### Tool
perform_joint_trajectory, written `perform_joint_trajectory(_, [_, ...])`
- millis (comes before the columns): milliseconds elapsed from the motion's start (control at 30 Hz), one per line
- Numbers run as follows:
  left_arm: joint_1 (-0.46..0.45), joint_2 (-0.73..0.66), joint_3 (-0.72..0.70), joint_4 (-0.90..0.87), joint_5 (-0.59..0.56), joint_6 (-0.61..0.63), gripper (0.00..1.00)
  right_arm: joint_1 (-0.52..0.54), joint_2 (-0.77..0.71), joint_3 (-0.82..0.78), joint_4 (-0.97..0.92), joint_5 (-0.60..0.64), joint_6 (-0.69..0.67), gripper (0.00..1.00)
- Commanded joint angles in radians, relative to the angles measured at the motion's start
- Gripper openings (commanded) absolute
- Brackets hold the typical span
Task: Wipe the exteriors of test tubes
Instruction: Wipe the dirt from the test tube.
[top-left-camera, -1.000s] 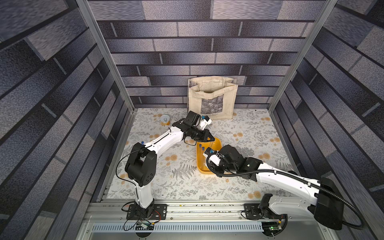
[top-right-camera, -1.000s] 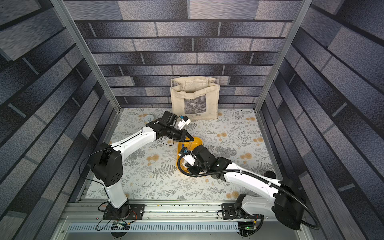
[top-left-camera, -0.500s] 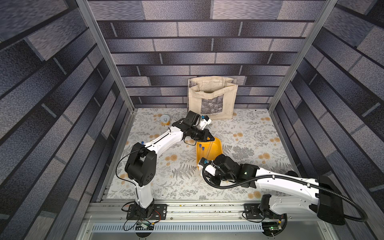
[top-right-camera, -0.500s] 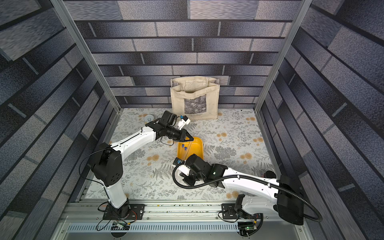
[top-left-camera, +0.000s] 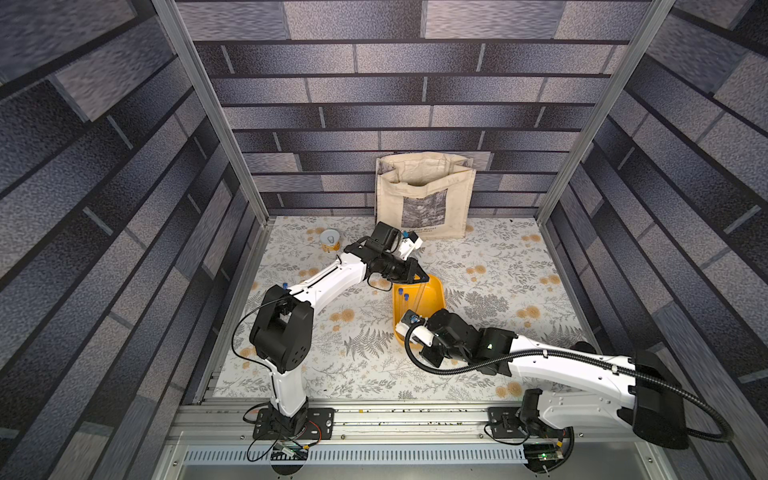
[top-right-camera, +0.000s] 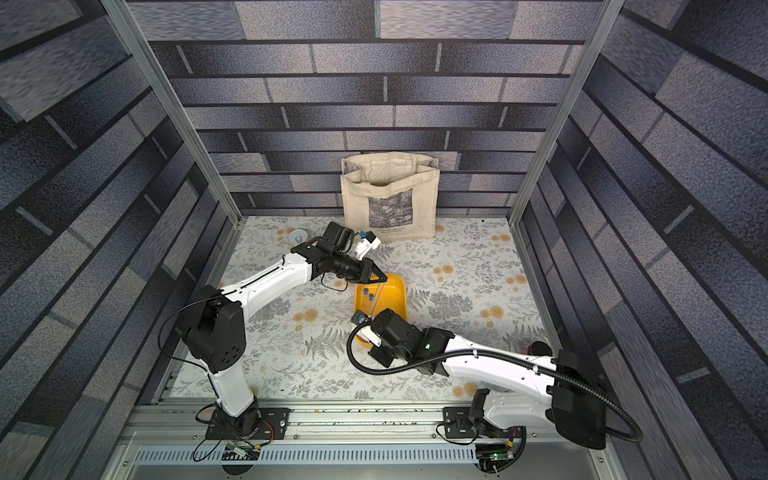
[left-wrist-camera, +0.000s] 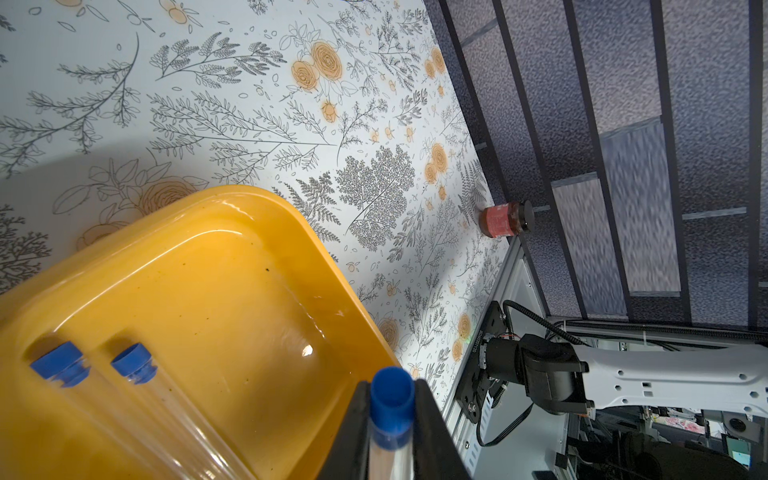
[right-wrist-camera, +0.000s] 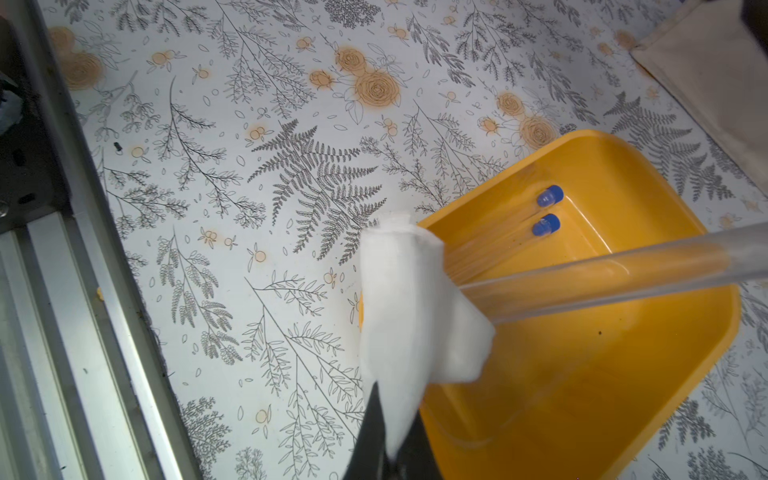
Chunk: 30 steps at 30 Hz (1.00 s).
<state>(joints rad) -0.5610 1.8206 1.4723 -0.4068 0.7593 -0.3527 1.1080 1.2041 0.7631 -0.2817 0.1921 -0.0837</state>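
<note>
The left end effector (left-wrist-camera: 390, 411) is pressed together on one test tube (right-wrist-camera: 602, 278), gripping it just below its blue cap (left-wrist-camera: 392, 392). You see this test tube held in the air above the yellow tray (right-wrist-camera: 582, 395), slanting from the left end effector toward the right end effector (right-wrist-camera: 392, 440). The right end effector is pinching a white cloth (right-wrist-camera: 415, 316). The cloth is folded over the uncapped end of the held tube and hides that end.

Two further test tubes (right-wrist-camera: 547, 225) lie side by side inside the tray, along one wall, with their caps at the same end.

In both top views you find the tray on the floral table (top-left-camera: 498, 291), between the two arms. A tote bag (top-left-camera: 424, 195) stands against the rear wall. A small can (top-left-camera: 330, 241) sits near the far corner on the left arm's side. In the left wrist view, a red jar (left-wrist-camera: 503, 219) stands at the table edge against the side wall.
</note>
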Motion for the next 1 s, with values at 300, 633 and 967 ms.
perform_joint_trajectory(300, [0.003, -0.008, -0.009, -0.002, 0.017, -0.011, 0.13, -0.137, 0.048, 0.116, -0.089, 0.048, -0.06, 0.0])
perform_joint_trajectory(633, [0.005, -0.016, -0.006, -0.011, 0.017, -0.006, 0.13, -0.227, 0.131, 0.195, -0.108, 0.042, -0.087, 0.0])
perform_joint_trajectory(967, [0.006, -0.022, -0.016, -0.007, 0.017, -0.006, 0.13, -0.327, 0.204, 0.291, -0.145, 0.032, -0.069, 0.0])
